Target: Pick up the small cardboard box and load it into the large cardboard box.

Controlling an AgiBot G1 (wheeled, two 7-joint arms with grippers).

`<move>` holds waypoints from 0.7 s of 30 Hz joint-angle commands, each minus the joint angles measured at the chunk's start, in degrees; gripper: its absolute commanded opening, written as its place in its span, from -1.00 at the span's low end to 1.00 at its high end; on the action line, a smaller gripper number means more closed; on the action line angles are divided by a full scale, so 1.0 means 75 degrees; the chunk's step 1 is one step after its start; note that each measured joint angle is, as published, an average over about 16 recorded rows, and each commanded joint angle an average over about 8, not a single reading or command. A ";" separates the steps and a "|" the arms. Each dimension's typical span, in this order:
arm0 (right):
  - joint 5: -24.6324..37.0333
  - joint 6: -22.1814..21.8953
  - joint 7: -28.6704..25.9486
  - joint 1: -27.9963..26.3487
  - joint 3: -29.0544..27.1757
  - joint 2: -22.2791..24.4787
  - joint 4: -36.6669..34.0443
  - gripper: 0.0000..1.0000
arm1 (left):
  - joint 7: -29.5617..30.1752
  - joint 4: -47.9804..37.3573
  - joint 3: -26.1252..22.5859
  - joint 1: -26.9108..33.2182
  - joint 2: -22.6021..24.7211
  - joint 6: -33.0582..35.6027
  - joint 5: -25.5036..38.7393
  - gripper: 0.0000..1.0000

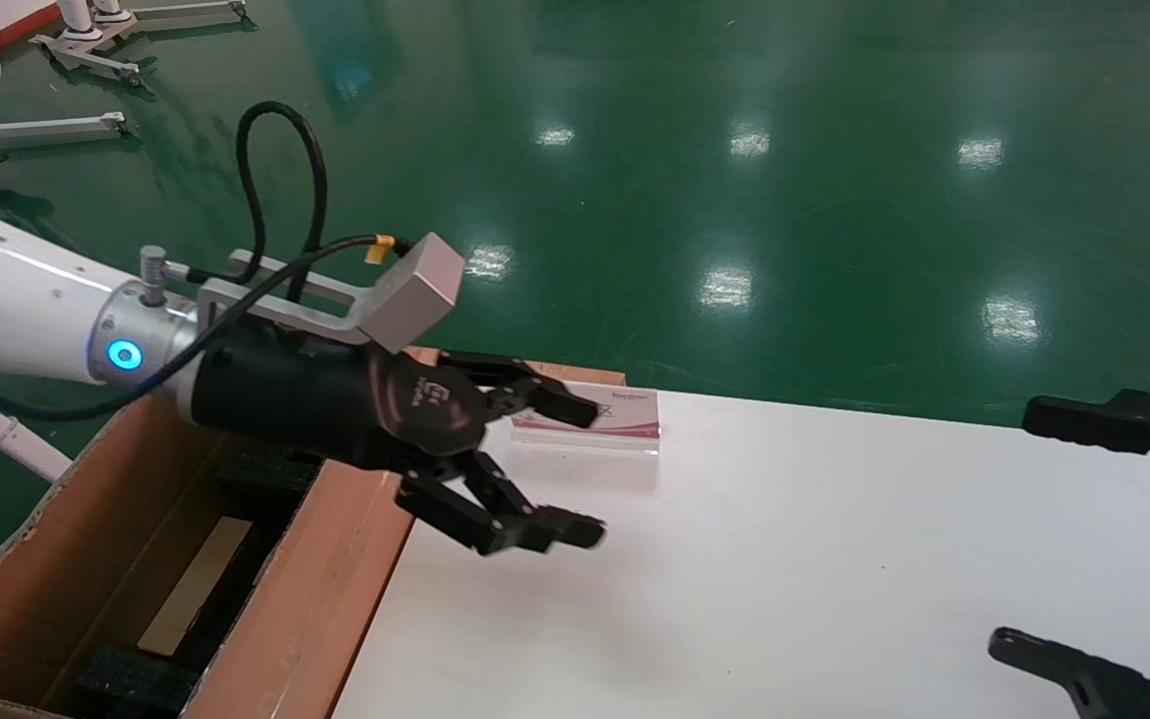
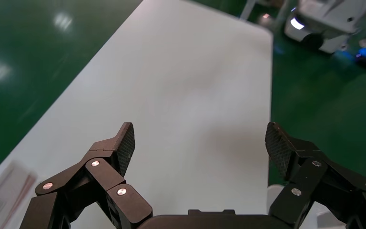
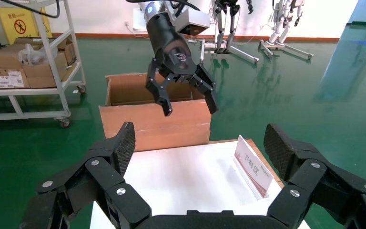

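Observation:
The large cardboard box (image 1: 325, 579) stands open at the table's left end, also in the right wrist view (image 3: 155, 124). Black foam blocks (image 1: 131, 677) line its inside. Between them, down in the box, a pale tan narrow strip shows, which looks like the small cardboard box (image 1: 194, 587) on edge. My left gripper (image 1: 585, 469) hangs open and empty just past the box's wall, above the white table (image 1: 785, 559); nothing lies between its fingers (image 2: 200, 143). It also appears far off (image 3: 190, 110) over the box. My right gripper (image 1: 1019, 529) is open and empty at the table's right side (image 3: 200, 143).
A small acrylic sign stand (image 1: 595, 414) sits at the table's far left corner (image 3: 252, 167). A metal cart with cartons (image 3: 28, 62) stands on the green floor beyond the box. Robot stands line the back wall (image 3: 228, 28).

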State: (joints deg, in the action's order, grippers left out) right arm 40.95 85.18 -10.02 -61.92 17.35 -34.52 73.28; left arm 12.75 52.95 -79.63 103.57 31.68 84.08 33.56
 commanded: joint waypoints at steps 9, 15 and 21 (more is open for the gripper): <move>-0.0002 -0.0001 0.0002 -0.0001 0.0003 0.0001 0.0000 1.00 | -0.0086 0.0887 0.2734 -0.1805 0.0143 0.0069 0.0357 1.00; -0.0004 -0.0002 0.0003 -0.0001 0.0006 0.0002 0.0000 1.00 | -0.0138 0.1418 0.4372 -0.2887 0.0229 0.0111 0.0571 1.00; -0.0005 -0.0003 0.0004 -0.0002 0.0008 0.0003 0.0000 1.00 | -0.0189 0.1950 0.6011 -0.3970 0.0315 0.0152 0.0785 1.00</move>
State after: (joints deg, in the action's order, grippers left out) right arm 40.91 85.15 -9.99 -61.93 17.40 -34.49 73.28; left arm 11.33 67.57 -34.55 73.80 34.05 85.22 39.44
